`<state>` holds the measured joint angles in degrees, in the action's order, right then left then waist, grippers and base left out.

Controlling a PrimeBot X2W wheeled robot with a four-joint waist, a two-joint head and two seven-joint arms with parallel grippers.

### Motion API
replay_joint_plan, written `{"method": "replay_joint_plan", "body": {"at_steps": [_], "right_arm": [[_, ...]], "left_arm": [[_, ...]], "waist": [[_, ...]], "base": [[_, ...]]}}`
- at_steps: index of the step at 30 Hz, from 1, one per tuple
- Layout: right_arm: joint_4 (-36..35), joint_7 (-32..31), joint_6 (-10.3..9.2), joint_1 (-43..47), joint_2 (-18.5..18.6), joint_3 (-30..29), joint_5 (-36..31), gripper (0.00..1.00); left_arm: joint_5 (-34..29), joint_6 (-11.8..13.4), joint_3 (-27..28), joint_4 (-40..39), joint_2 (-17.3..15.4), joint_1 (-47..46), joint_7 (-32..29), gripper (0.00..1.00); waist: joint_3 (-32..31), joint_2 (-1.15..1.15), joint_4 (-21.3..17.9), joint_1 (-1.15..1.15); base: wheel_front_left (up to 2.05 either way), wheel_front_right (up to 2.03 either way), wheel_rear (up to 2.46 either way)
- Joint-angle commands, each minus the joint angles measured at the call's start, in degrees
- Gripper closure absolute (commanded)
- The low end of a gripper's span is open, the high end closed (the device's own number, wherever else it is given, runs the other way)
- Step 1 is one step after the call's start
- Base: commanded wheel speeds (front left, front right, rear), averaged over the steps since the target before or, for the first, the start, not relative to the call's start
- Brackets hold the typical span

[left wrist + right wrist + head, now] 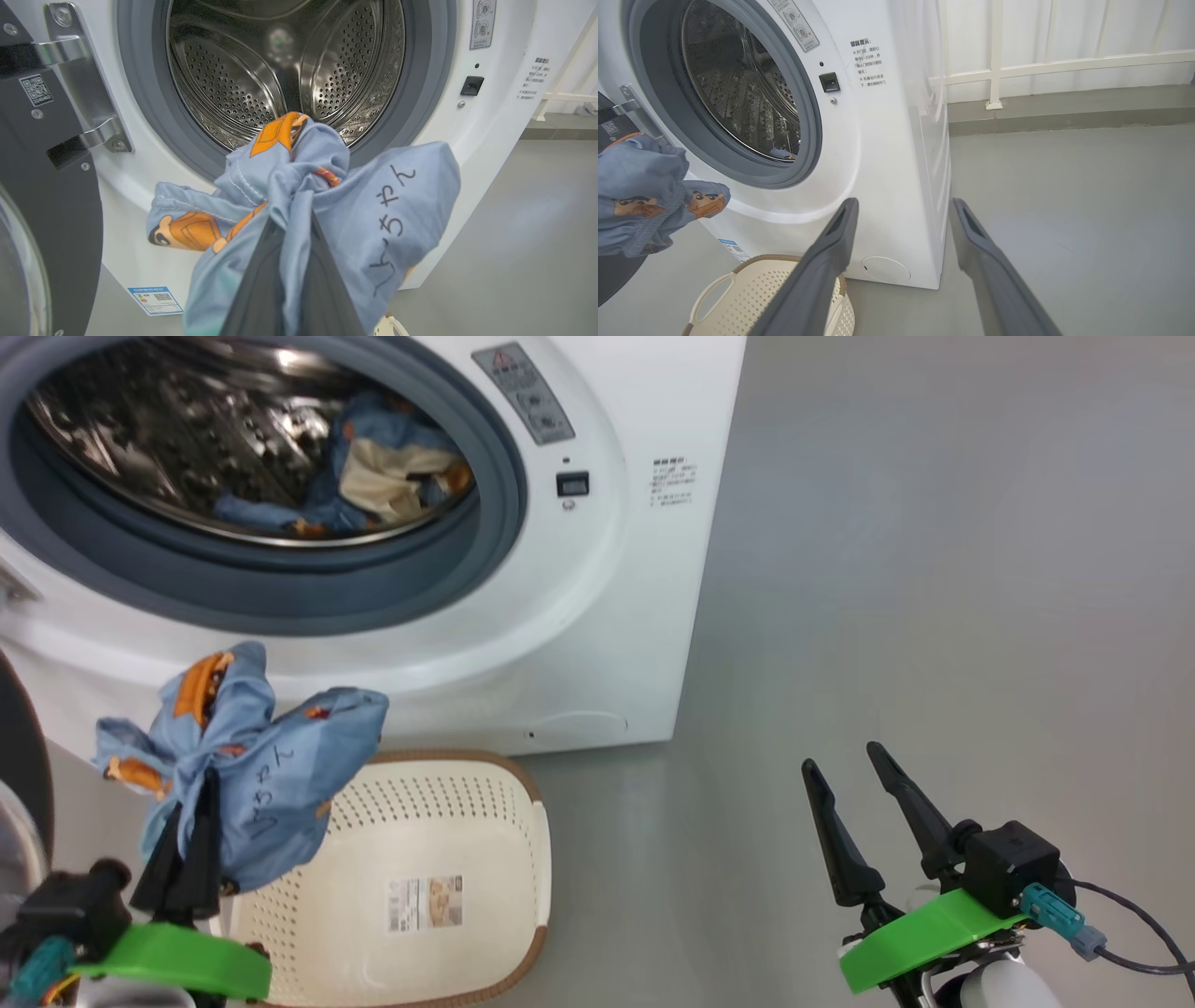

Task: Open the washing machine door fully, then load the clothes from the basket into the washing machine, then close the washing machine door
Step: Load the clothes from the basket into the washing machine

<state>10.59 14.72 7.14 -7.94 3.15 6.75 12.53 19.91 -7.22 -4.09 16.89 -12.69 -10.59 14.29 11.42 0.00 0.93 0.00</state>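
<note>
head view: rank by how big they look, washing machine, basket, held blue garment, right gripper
1. washing machine
2. basket
3. held blue garment, though its nearness to the camera makes it look bigger
4. right gripper

Drum mouth (280,60) is open to entry above and at left; clothes (383,476) lie at its lower right. Door (46,224) is swung aside at left, hinge (88,79) projecting. A bunched garment (280,775) hangs before the lower gasket (308,597). Basket (537,859) occupies the floor (934,616) beneath; open floor lies right of the washing machine (607,616).

Glossy perforated steel drum (243,84), soft cloth clothes (327,200)
</note>
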Motion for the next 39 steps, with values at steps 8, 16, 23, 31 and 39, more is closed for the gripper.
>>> {"method": "replay_joint_plan", "body": {"at_steps": [8, 16, 23, 31, 39], "right_arm": [[-1.8, 0.3, 0.35, 1.4, -0.3, 1.4, -0.9, 0.00], [-3.3, 0.3, 0.35, 2.4, -0.3, 1.3, -1.4, 0.00], [-4.2, 0.3, 0.35, 2.9, -0.3, 0.9, -1.8, 0.00], [-4.4, 0.3, 0.35, 3.2, -0.3, 0.3, -1.9, 0.00], [-4.8, 0.3, 0.35, 3.3, -0.3, -0.1, -2.1, 0.00]], "left_arm": [[-4.1, 0.7, 7.4, -8.7, 1.8, 5.2, 0.7, 1.00], [-6.2, 0.5, 10.2, -12.1, 3.6, 9.0, 0.7, 1.00], [-7.3, 0.5, 12.2, -14.1, 4.7, 11.5, 0.7, 1.00], [-7.6, 0.3, 13.2, -14.2, 6.3, 12.8, 0.7, 1.00], [-7.6, 0.1, 13.4, -13.6, 6.7, 12.4, 0.7, 1.00]], "waist": [[-5.5, 0.00, -0.6, 0.00], [-7.1, 0.00, -0.9, 0.00], [-7.6, 0.00, -0.9, 0.00], [-7.7, 0.00, -1.0, 0.00], [-6.7, 0.00, -1.5, 0.00]], "base": [[0.00, 0.00, 0.00], [0.00, 0.00, 0.00], [0.00, 0.00, 0.00], [0.00, 0.00, 0.00], [0.00, 0.00, 0.00]]}}
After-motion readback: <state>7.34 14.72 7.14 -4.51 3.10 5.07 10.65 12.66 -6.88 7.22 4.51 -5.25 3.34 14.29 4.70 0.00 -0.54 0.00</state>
